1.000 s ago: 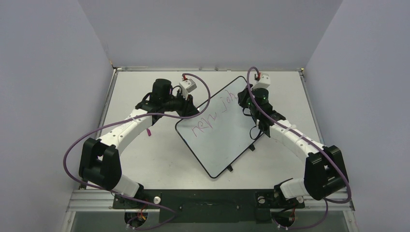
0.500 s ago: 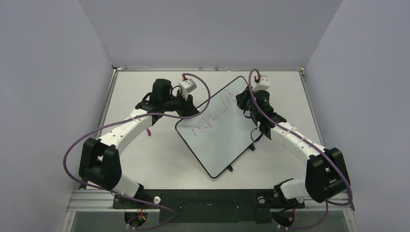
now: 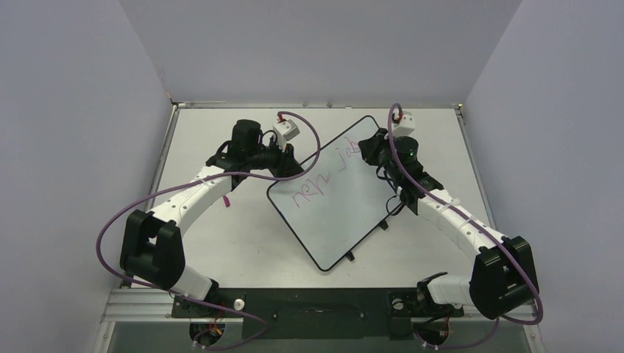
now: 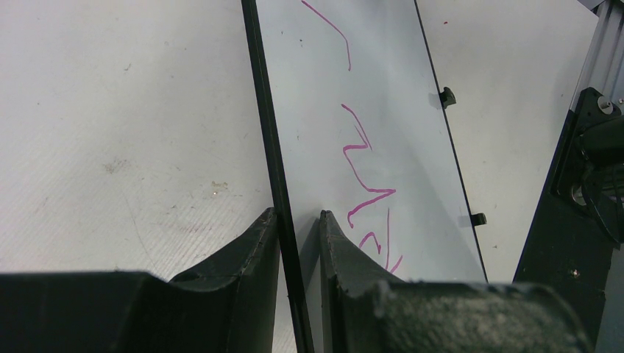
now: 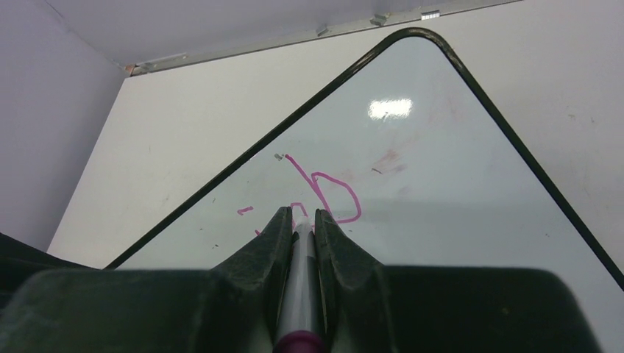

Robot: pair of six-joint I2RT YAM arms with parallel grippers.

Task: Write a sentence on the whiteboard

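Tip hidden, a grey-barrelled marker (image 5: 300,287) clamped in the right gripper (image 5: 303,220) sits by the pink cursive sentence (image 5: 305,178); the left gripper (image 4: 298,220) pinches the glossy black-framed whiteboard (image 3: 346,220).

A marker pen (image 5: 300,276), pale grey barrel with a magenta rear end, is clamped between the fingers of the right gripper (image 5: 302,215), pointing forward out of them. The white table (image 4: 110,110) spreads out left of the left gripper (image 4: 296,215), faintly scuffed. Beyond the right gripper run an aluminium rail (image 5: 257,48) and lavender walls (image 5: 221,18).
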